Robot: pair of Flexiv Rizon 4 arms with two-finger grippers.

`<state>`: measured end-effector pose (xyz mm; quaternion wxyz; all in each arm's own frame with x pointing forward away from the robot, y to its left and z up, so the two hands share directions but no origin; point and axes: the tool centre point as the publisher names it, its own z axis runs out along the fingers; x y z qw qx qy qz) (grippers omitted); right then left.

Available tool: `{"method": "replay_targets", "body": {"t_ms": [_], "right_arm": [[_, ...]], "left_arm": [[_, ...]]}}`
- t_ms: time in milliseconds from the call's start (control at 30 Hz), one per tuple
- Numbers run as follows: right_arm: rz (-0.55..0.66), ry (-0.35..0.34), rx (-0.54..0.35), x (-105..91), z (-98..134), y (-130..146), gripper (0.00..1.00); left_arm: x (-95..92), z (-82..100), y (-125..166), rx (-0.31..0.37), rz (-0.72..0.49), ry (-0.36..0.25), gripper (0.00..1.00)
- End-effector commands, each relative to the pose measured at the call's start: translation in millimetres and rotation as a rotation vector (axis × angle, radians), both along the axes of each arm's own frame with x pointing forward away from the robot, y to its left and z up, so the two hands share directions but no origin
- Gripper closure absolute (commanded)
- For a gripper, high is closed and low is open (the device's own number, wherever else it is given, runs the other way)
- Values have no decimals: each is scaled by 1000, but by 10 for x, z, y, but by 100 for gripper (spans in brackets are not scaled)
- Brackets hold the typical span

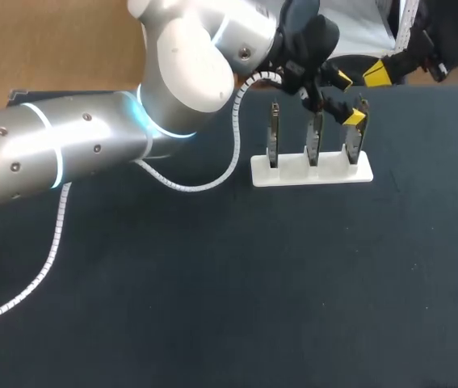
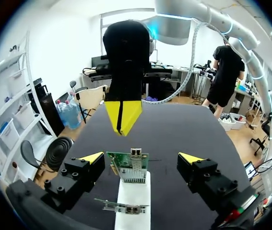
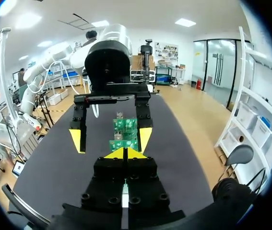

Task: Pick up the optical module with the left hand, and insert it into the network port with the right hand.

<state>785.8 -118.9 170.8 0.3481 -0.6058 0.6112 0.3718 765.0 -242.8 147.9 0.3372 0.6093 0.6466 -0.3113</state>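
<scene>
Passage right of centre is blocked by the white stand [image 1: 311,170] and its three upright boards [image 1: 314,137]. The right-hand board [image 1: 351,141] is flanked by the spread fingers of the left gripper [image 1: 348,99], and the right gripper [image 1: 376,74], tips together, is held just beyond. The left side is barred by the left arm [image 1: 67,149] and its looping cable [image 1: 212,182]. Room to pass is offered over the dark table [image 1: 293,307], near and right of the stand.

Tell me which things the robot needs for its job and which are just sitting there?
For the job: left gripper, right gripper, green network card between the left gripper's open fingers. Optical module: not visible.
Just sitting there: white stand, middle card, card nearest the coiled cable.
</scene>
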Motion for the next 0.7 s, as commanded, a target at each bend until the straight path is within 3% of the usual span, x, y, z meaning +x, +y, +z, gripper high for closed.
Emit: {"method": "replay_targets", "body": {"t_ms": [33, 300, 333, 367, 700], "right_arm": [[-21, -23, 7, -57, 75, -38, 100], [-47, -65, 16, -20, 161, -89, 100], [-48, -69, 9, -20, 171, -91, 54], [-48, -69, 9, -20, 171, -91, 0], [-48, -69, 9, -20, 171, -91, 0]], "left_arm": [[3, 94, 45, 1, 11, -32, 0], [89, 243, 123, -16, 25, -95, 0], [96, 252, 127, -21, 28, -97, 0], [96, 252, 127, -21, 28, -97, 0], [96, 252, 127, -21, 28, -97, 0]]}}
